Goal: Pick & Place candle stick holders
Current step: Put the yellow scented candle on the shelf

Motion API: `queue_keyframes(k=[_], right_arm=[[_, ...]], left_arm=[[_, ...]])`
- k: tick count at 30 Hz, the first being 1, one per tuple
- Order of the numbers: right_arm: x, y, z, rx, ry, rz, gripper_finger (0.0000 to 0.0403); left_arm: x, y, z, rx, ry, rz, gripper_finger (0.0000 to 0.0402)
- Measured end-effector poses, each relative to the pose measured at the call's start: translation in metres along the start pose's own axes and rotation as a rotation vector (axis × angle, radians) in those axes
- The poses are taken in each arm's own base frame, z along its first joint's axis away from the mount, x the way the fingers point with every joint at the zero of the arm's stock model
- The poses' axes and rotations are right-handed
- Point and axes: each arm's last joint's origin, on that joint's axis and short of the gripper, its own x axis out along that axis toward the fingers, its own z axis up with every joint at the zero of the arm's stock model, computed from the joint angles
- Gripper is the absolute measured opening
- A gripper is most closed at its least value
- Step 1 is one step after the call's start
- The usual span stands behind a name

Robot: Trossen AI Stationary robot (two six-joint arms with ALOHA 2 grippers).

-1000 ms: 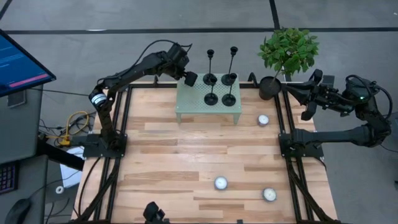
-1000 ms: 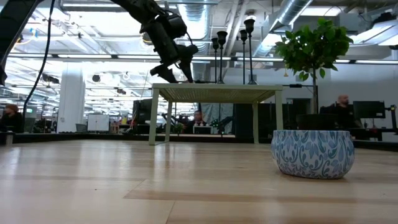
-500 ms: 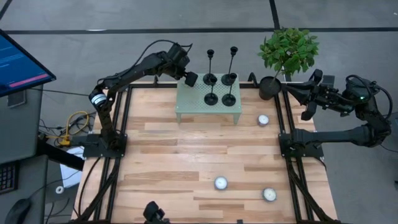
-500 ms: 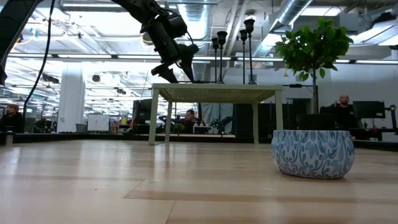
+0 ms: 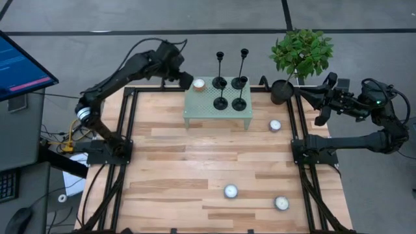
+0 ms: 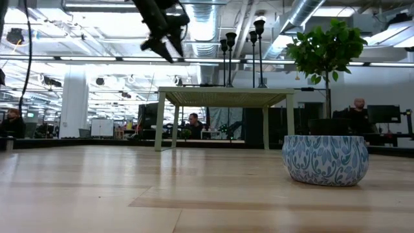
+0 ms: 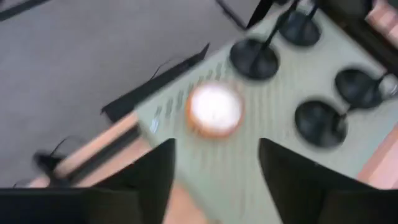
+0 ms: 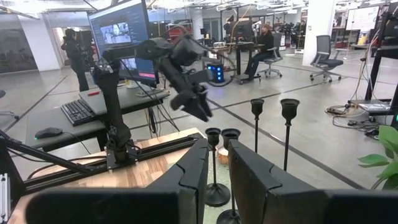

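Four black candle stick holders stand by their disc bases on the green perforated stand point(image 5: 218, 114) at the table's far edge: two tall point(image 5: 220, 82) point(image 5: 240, 82) behind, two short point(image 5: 221, 103) point(image 5: 239, 103) in front. A small white candle in an orange cup point(image 7: 214, 111) sits on the stand's far left corner. My left gripper point(image 5: 184, 80) hangs open above and left of that corner, touching nothing; the low view shows it high point(image 6: 162, 46). My right gripper point(image 5: 304, 93) waits shut at the far right, beside the plant.
A potted plant point(image 5: 299, 53) in a black pot point(image 5: 281, 91) stands right of the stand. Three candles in patterned bowls lie on the table point(image 5: 275, 125) point(image 5: 230, 191) point(image 5: 281, 203); one bowl looms near in the low view point(image 6: 325, 159). People and desks show in the room beyond.
My left gripper has drawn back from the stand's far left corner, rising and moving toward the table's left edge. The small candle that it covered now shows on the stand. The candle stick holders have kept still.
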Motion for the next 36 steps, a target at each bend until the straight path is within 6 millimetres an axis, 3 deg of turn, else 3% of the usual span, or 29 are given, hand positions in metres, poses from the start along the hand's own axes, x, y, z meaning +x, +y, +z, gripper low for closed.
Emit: queue_keyframes(k=[6,8,16,25,36], right_arm=[[0.0,0.0,0.0,0.0,0.0,0.0,0.0056],[0.0,0.0,0.0,0.0,0.0,0.0,0.0056],[0.0,0.0,0.0,0.001,0.0,0.0,0.0056],[0.0,0.0,0.0,0.0,0.0,0.0,0.0056],[0.0,0.0,0.0,-0.019,0.001,-0.001,0.0056]], left_arm=[[0.012,0.006,-0.026,-0.026,0.064,0.051,0.0047],[0.021,0.007,-0.03,-0.03,0.053,0.048,0.0015],[0.048,0.005,-0.027,-0.053,-0.004,0.027,0.0003],[0.075,0.004,-0.03,-0.061,0.069,-0.011,0.0002],[0.08,0.003,-0.022,-0.082,-0.013,-0.042,0.0002]])
